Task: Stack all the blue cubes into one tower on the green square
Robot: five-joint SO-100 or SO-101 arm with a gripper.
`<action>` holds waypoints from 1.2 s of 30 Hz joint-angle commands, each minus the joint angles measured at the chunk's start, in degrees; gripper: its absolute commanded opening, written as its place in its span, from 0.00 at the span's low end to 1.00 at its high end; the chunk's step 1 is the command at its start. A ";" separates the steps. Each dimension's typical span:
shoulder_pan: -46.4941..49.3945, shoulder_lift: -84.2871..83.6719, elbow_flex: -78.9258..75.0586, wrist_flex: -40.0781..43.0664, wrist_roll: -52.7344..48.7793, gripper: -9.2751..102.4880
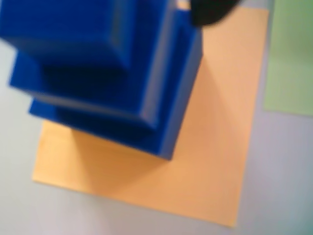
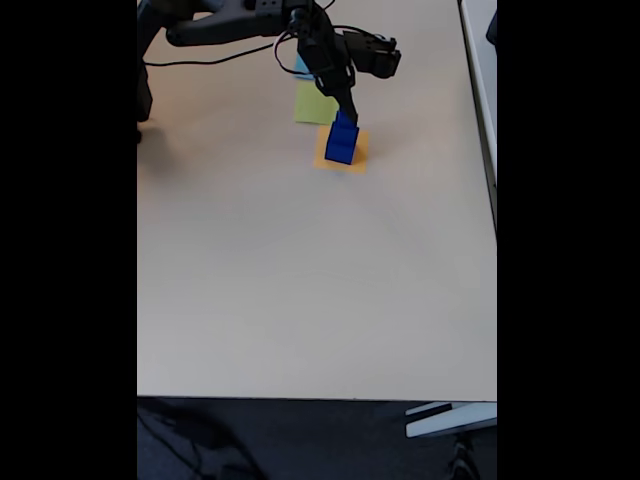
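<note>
- Standing as a three-tier tower (image 1: 112,73) on the orange square (image 1: 205,147), the blue cubes (image 2: 341,141) are piled in the wrong place; the green square (image 1: 288,58) lies bare just beside the orange one, at the right edge of the wrist view.
- In the fixed view the green square (image 2: 315,106) sits up and to the left of the orange sheet (image 2: 342,158), with a sliver of a light-blue square (image 2: 301,68) beyond it, partly under the arm (image 2: 250,22).
- The gripper (image 2: 345,112) hangs directly over the top of the pile; a dark finger tip (image 1: 210,12) shows at the upper edge of the wrist view, right by the stack's upper corner.
- Whether the jaws are apart or clamped on the top cube I cannot tell: the wrist view is blurred and the fixed view is too small.
- My reading of the step: unstacking is at hand, starting with the smallest cube on top.
- The next move calls for a firm, centred grip on that top cube alone and a straight lift, so the two cubes below are not dragged or tipped.
- The largest cube must reach the green sheet first, so the upper ones likely need a temporary resting place on the table (image 2: 320,280).
</note>
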 commanded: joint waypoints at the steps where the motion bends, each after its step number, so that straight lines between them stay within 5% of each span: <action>1: 0.44 1.49 -0.09 0.35 -0.97 0.28; 24: 0.35 4.57 -0.35 1.67 -1.32 0.11; 31: -2.64 -3.16 -25.49 19.95 3.96 0.08; 36: -5.10 -4.92 -27.69 20.74 8.00 0.08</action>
